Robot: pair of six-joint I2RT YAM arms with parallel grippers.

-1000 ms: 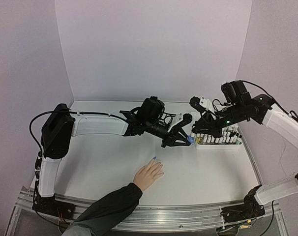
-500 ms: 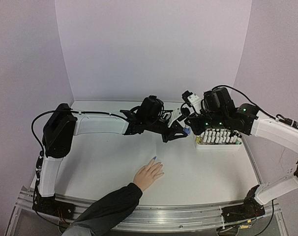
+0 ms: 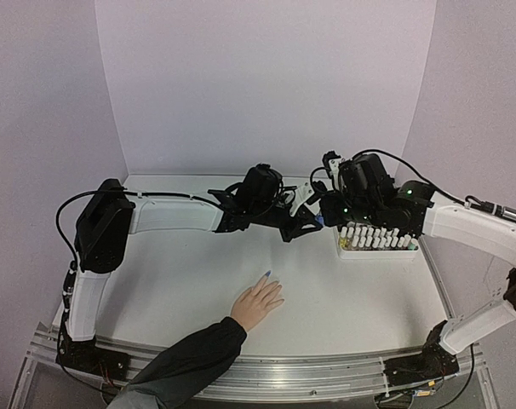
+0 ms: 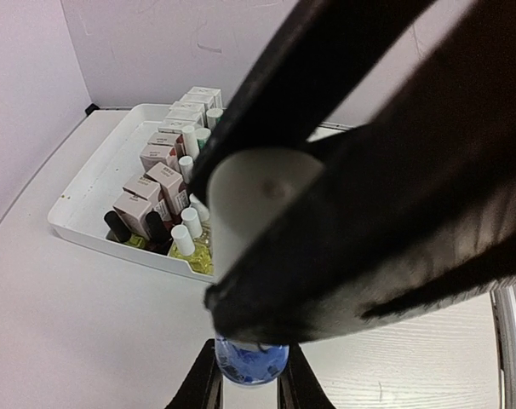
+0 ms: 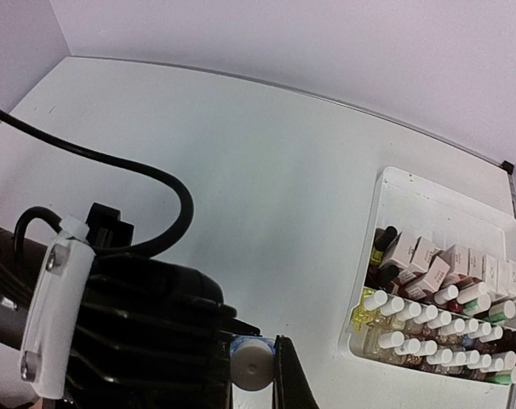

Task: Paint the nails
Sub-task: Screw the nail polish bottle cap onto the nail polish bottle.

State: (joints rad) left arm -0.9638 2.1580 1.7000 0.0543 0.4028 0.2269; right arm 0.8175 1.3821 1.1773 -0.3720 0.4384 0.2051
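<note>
A light-skinned hand in a dark sleeve lies flat on the table near the front. Its nails are tiny; one fingertip nail looks blue. My left gripper is shut on a small blue polish bottle, held above the table by the tray. My right gripper meets it from the right and is shut on the bottle's white cap. Both grippers are well beyond the hand.
A white tray packed with white-capped polish bottles and small boxes stands at the right of the table. Purple walls close the back and sides. A metal rail runs along the near edge.
My right arm has swung left from above the tray to the bottle and its fingers now grip the cap. The left gripper with the bottle moved slightly back. The hand stayed still.
</note>
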